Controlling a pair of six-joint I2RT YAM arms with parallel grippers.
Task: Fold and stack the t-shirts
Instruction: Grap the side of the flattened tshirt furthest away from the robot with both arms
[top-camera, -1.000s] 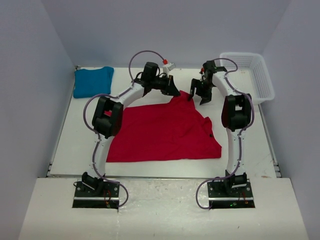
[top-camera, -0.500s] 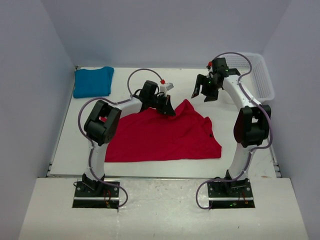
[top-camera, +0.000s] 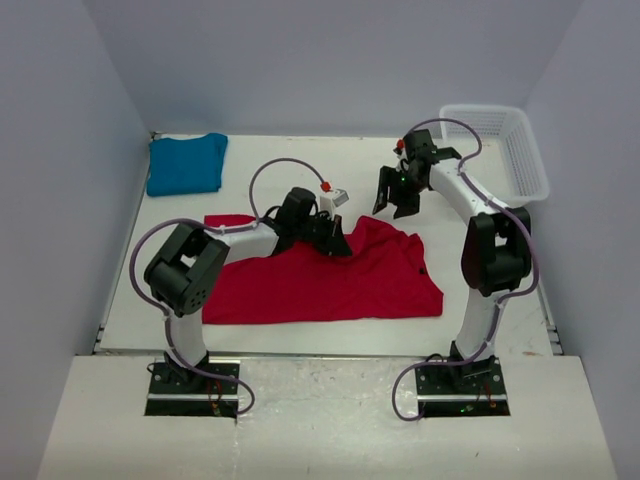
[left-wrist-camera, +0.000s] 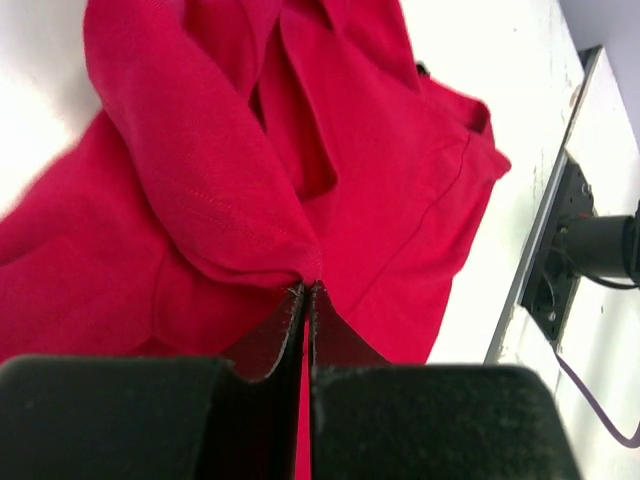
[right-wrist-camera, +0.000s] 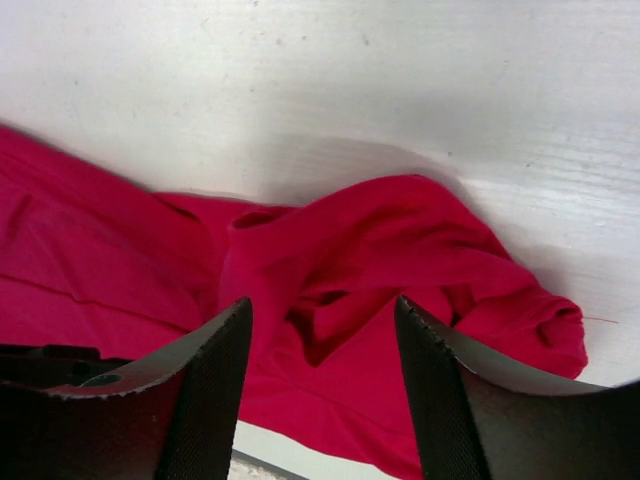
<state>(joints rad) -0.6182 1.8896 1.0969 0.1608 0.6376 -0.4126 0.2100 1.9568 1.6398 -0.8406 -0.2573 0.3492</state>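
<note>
The red t-shirt (top-camera: 320, 275) lies spread and rumpled across the middle of the table. My left gripper (top-camera: 338, 243) is shut on a fold of its upper edge; in the left wrist view the closed fingertips (left-wrist-camera: 300, 297) pinch red cloth (left-wrist-camera: 210, 180). My right gripper (top-camera: 394, 200) is open and empty, hovering above the shirt's far right part; the right wrist view shows bunched red cloth (right-wrist-camera: 400, 260) below and between its spread fingers (right-wrist-camera: 210, 360). The teal-blue t-shirt (top-camera: 186, 163) lies folded at the far left corner.
A white mesh basket (top-camera: 505, 150) stands at the far right of the table. Grey walls enclose the table on three sides. The arm bases (top-camera: 195, 380) sit at the near edge.
My left gripper has pulled the shirt's upper edge toward the near side, folding it. My right gripper moved up, higher above the table.
</note>
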